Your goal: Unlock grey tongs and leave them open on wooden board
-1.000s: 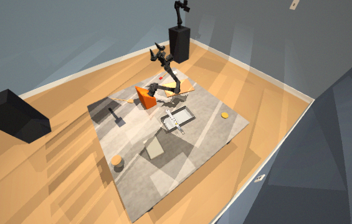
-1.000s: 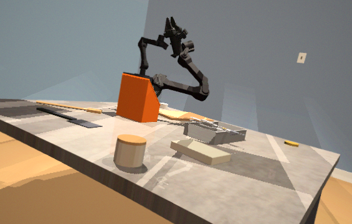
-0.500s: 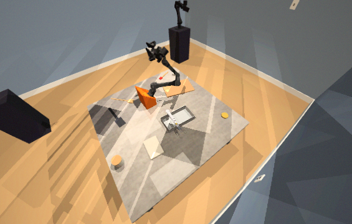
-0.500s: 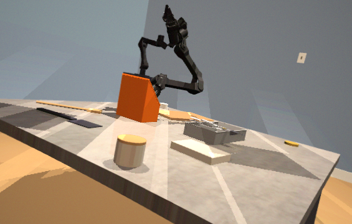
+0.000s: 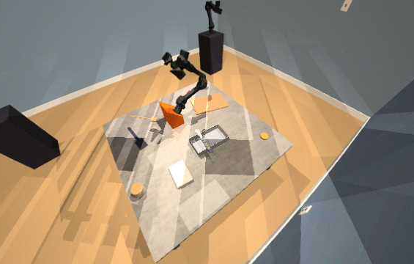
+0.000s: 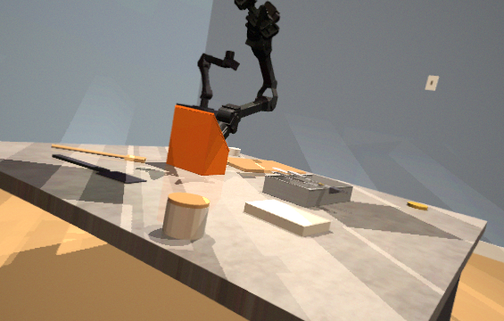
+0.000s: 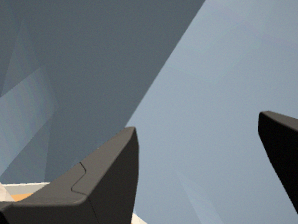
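The grey tongs (image 5: 198,133) (image 6: 293,174) lie across the roasting tin (image 5: 220,142) (image 6: 286,192). Their arms look close together, but the lock is too small to make out. The wooden board (image 5: 202,107) (image 6: 244,165) lies flat behind the tin, beside the arm's base. My gripper (image 5: 175,56) (image 7: 198,128) is raised high above the back of the table, well away from the tongs. Its fingers stand apart with only wall between them in the wrist view, so it is open and empty. The tongs are not in the wrist view.
An orange block (image 5: 173,116) (image 6: 193,138) stands beside the arm's base. A pale slab (image 5: 180,174) (image 6: 283,214) lies in front of the tin. A lidded jar (image 5: 137,190) (image 6: 186,218), dark spatula (image 5: 140,141) (image 6: 122,176), wooden spoon (image 5: 144,117) (image 6: 100,152) and yellow disc (image 5: 264,136) (image 6: 417,205) lie farther out.
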